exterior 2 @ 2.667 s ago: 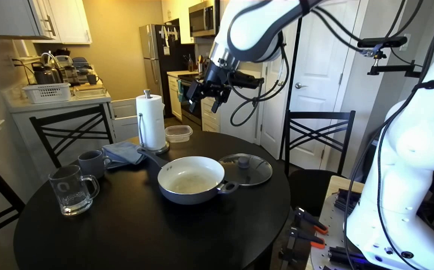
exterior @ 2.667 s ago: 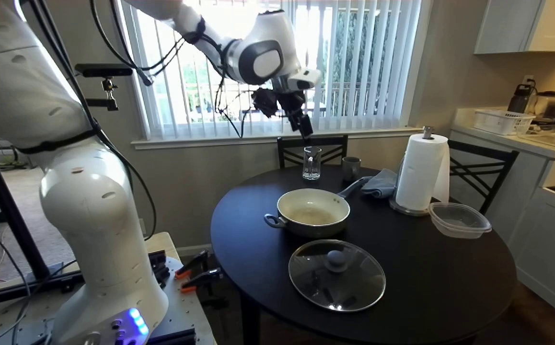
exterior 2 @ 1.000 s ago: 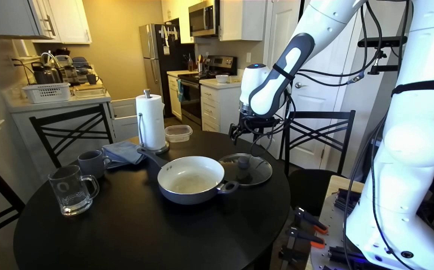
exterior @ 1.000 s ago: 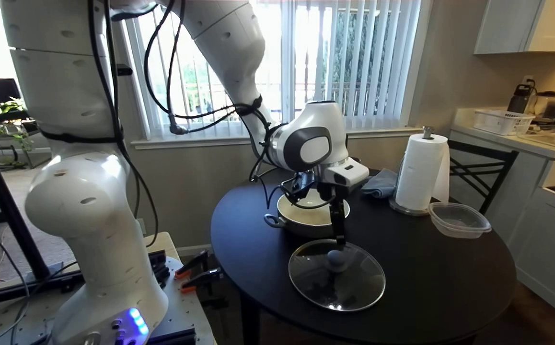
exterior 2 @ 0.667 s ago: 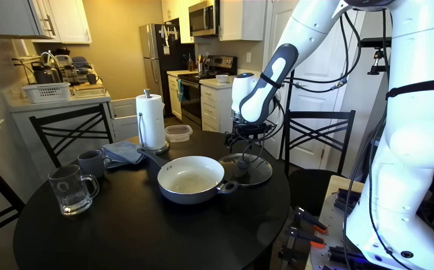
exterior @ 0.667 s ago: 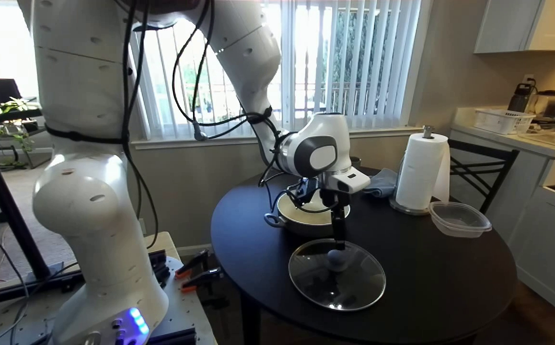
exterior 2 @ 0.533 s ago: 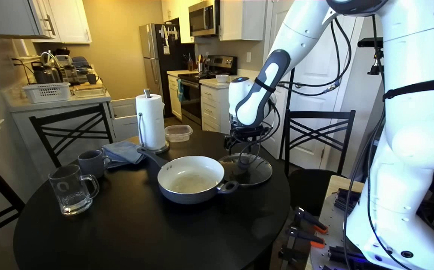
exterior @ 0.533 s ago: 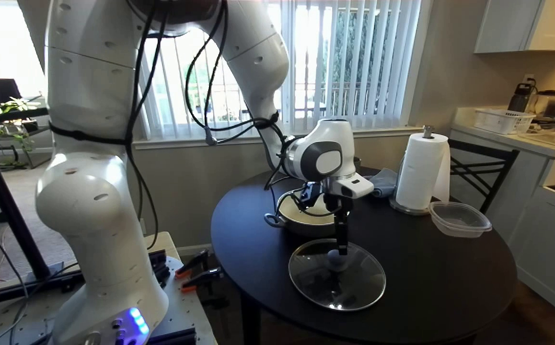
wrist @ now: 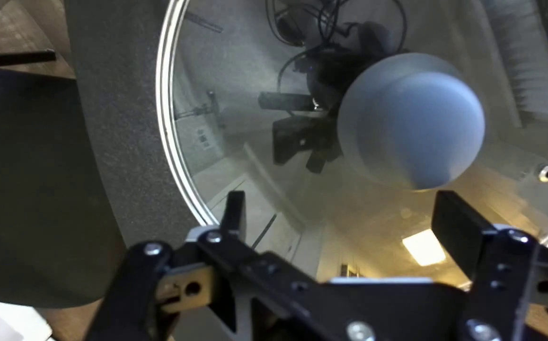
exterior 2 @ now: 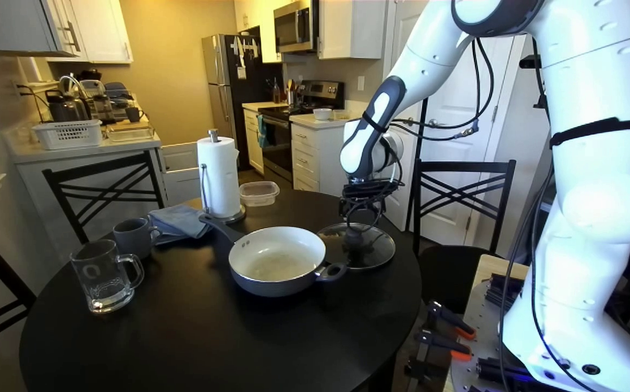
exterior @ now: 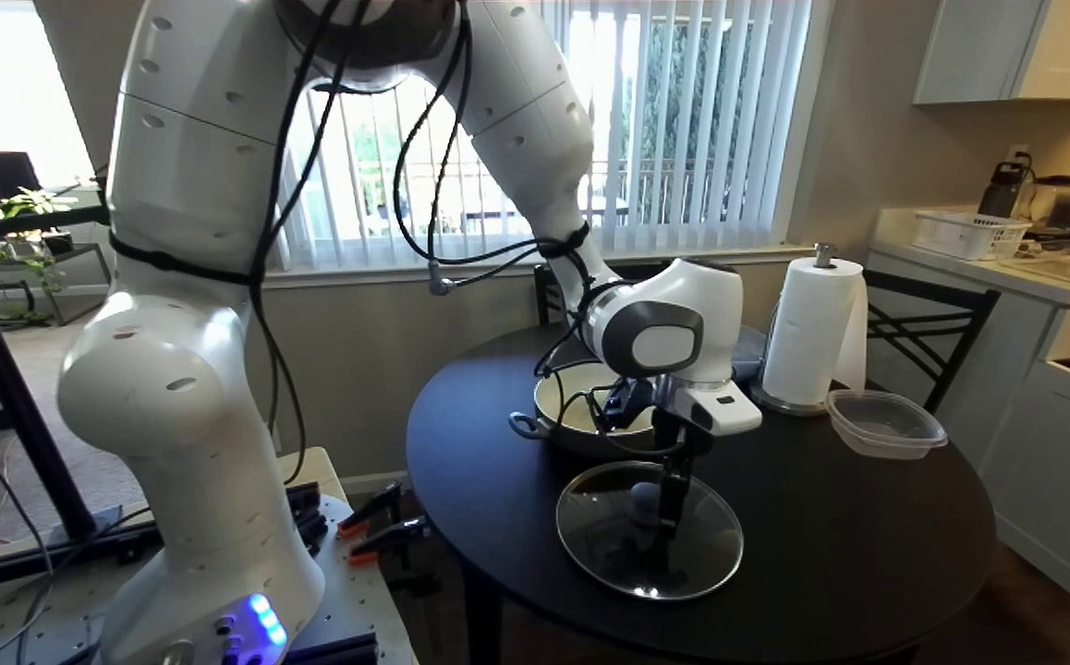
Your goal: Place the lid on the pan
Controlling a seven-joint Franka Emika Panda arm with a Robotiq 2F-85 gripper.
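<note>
Over the last half second the black two-fingered end effector (wrist: 342,213) has come down further over the round clear-glass lid with a metal rim (exterior: 614,554), passing close by its smooth grey-blue knob (wrist: 411,125). The lid has not shifted: it lies flat on the dark round table (exterior 2: 195,337), just beside the shallow round pan with cream inside and grey outside (exterior 2: 277,261). This looks like the reach, with the grasp yet to be made. The fingers stand wide apart, holding nothing, and in the wrist view the knob sits beyond their tips, off-centre, so a sideways correction to straddle it seems needed.

Whether the fingertips touch the glass I cannot tell; reflections clutter the wrist view, which also cuts off part of the rim. In an exterior view the black cables at the wrist (exterior 2: 374,189) obscure the tips; the white robot arm (exterior: 535,139) covers part of the pan.
</note>
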